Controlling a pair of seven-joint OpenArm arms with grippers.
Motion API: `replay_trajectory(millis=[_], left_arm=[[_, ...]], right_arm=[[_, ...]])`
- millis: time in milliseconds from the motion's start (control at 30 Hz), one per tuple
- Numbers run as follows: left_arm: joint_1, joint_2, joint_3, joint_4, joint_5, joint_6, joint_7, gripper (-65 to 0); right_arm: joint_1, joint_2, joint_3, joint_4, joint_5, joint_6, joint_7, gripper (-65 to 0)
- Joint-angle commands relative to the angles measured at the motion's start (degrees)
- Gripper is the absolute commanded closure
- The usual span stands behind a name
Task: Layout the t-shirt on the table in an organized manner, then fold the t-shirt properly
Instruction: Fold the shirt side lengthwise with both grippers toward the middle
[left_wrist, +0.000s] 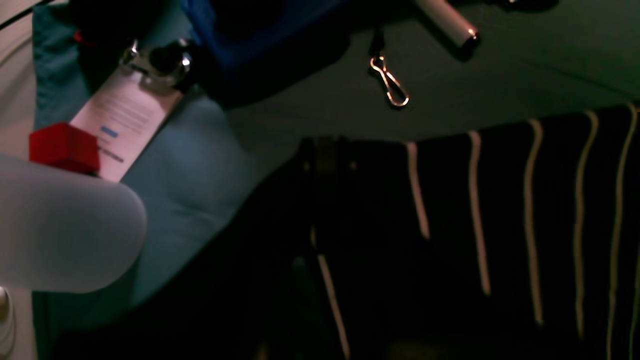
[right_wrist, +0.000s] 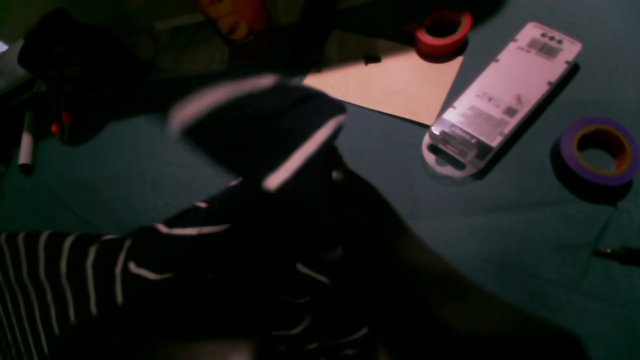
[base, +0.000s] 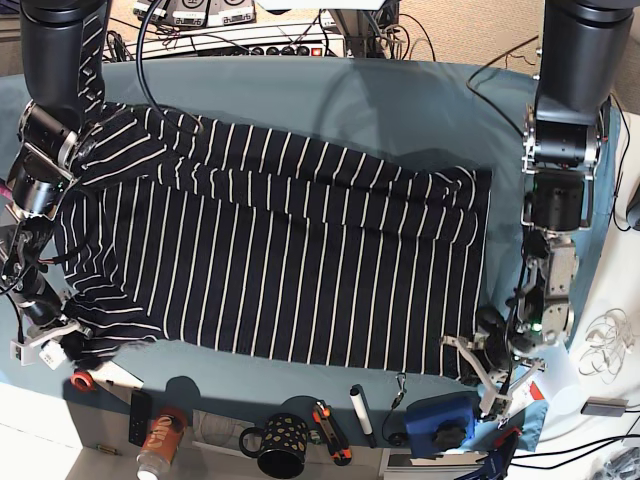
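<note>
We find the shirt (base: 280, 250) spread flat over most of the table (base: 400, 100), stripes running front to back. The right gripper (base: 62, 335) is clamped on a bunched sleeve corner; in its wrist view a striped fold (right_wrist: 260, 135) rises just above the jaws. The left gripper (base: 480, 350) is closed at the shirt's opposite front corner, but we cannot tell whether it pinches cloth. Beyond those jaws lies a metal clip (left_wrist: 390, 85).

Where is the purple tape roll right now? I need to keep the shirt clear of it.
In the right wrist view the purple tape roll lies flat on the table at the far right, beside the white packaged card, apart from the t-shirt.
</note>
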Motion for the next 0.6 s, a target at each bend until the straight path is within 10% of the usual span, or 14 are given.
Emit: replay_trajectory(millis=[0,567], left_arm=[[-2.2,-0.6,-0.2,1.0,-0.7,0.4,-1.2,0.0],[-2.2,-0.8,-0.2,1.0,-1.5,0.3,0.9,0.0]], right_arm=[[2.2,1.3,0.1,0.8,1.3,0.3,1.9,0.0],[6.6,6.3,0.2,0.9,9.2,5.4,5.8,0.0]])
